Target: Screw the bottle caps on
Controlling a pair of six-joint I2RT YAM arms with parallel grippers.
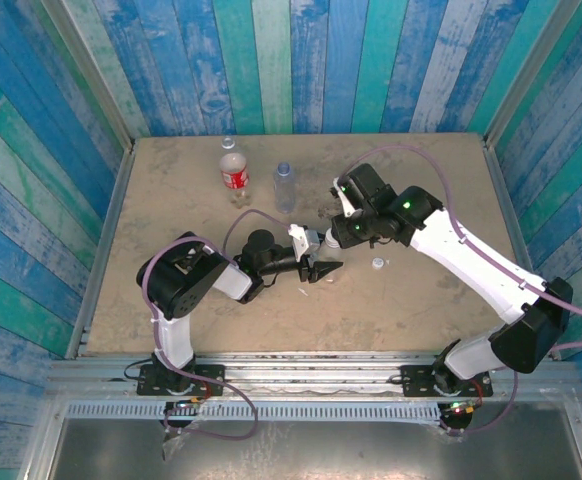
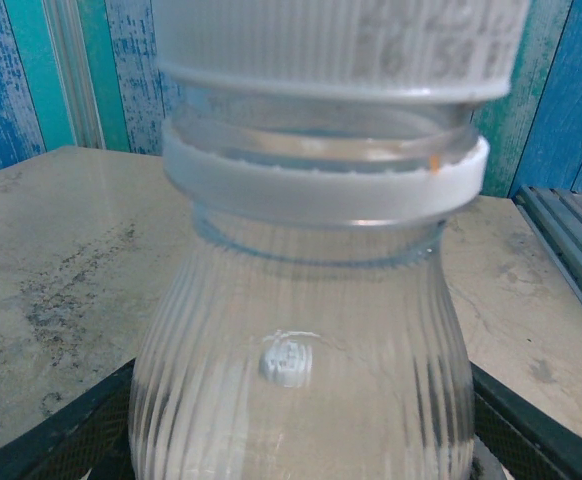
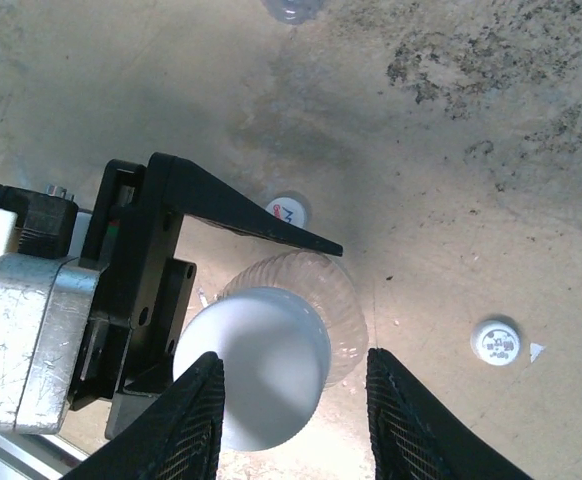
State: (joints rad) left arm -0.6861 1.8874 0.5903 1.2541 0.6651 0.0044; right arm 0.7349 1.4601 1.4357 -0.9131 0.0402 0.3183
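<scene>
A clear ribbed bottle [image 2: 301,400] stands between the black fingers [image 2: 61,432] of my left gripper [image 1: 323,270], which is shut on its body. A white cap [image 2: 331,40] sits on the bottle's neck above a white ring. From above, this cap [image 3: 256,365] lies between the jaws of my right gripper [image 3: 293,358]. The left finger is against the cap's edge and the right finger stands a little apart from it. Two loose caps lie on the table, one [image 3: 496,343] to the right and one [image 3: 288,211] beyond the bottle. A red-labelled bottle [image 1: 233,172] and a bluish bottle [image 1: 285,186] stand at the back.
The stone-coloured table [image 1: 421,180] is enclosed by blue-green plank walls [image 1: 61,120] at the back and sides. The loose cap [image 1: 378,264] lies just right of the two grippers. A metal rail [image 1: 301,375] runs along the near edge.
</scene>
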